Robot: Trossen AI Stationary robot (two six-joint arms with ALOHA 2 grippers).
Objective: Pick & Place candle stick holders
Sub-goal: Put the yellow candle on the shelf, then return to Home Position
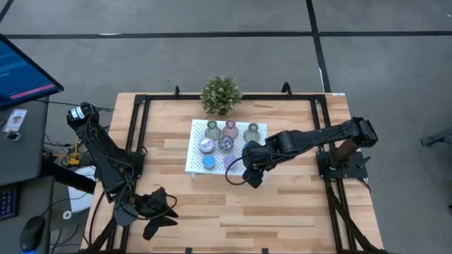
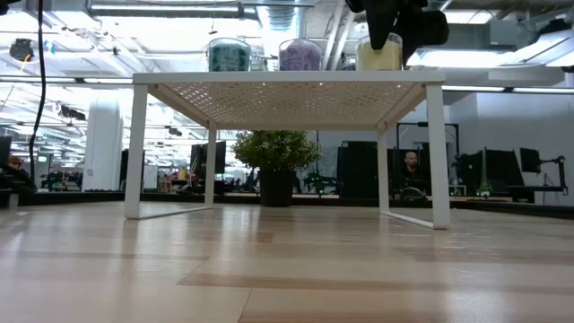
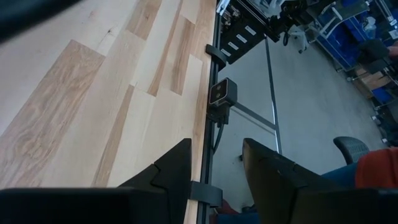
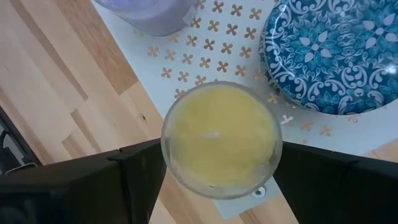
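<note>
A white perforated tray (image 1: pixel 194 168) stands on legs mid-table. On it stand three vase-shaped candle stick holders (image 1: pixel 229 128) in the far row and low pucks (image 1: pixel 209 161) in front of them. A yellow puck (image 4: pixel 219 138) stands at the tray's near right corner (image 2: pixel 378 52). My right gripper (image 4: pixel 219 171) hangs over it, pointing steeply down, with one finger on either side of it. A blue patterned puck (image 4: pixel 329 56) and a lilac one (image 4: pixel 155 12) stand beside it. My left gripper (image 1: pixel 161 212) waits open over the table's near left part. My right gripper has its fingers (image 4: pixel 134 171) close against the yellow puck's two opposite sides (image 4: pixel 169 155), coming from above. Whether they touch it, I cannot tell. The puck stands upright on the tray's corner.
A bushy potted plant (image 1: pixel 221 94) stands at the far edge behind the tray. Black rails (image 1: pixel 138 120) run along the table's sides, and a small camera (image 3: pixel 222 93) sits on the near edge. Bare wood lies in front of the tray and to its right.
</note>
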